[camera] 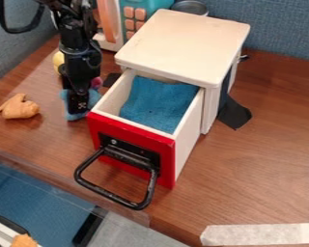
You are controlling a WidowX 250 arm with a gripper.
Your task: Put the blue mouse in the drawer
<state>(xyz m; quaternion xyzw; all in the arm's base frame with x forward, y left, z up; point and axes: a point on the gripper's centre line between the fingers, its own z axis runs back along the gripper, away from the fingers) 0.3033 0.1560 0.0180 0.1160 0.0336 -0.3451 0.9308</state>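
The gripper hangs down at the left of the drawer, right over the blue mouse. Blue plush shows on both sides of the gripper and below it, with a pink part at its upper right; the rest of the mouse is hidden. The mouse is outside the drawer, close to its left front corner. The drawer, with a red front and a black handle, is pulled out of the white cabinet. A blue cloth lies inside it.
An orange-brown toy lies left of the mouse, and a yellow object sits behind the arm. A teal and orange toy and a metal pot stand behind the cabinet. White tape marks the front right.
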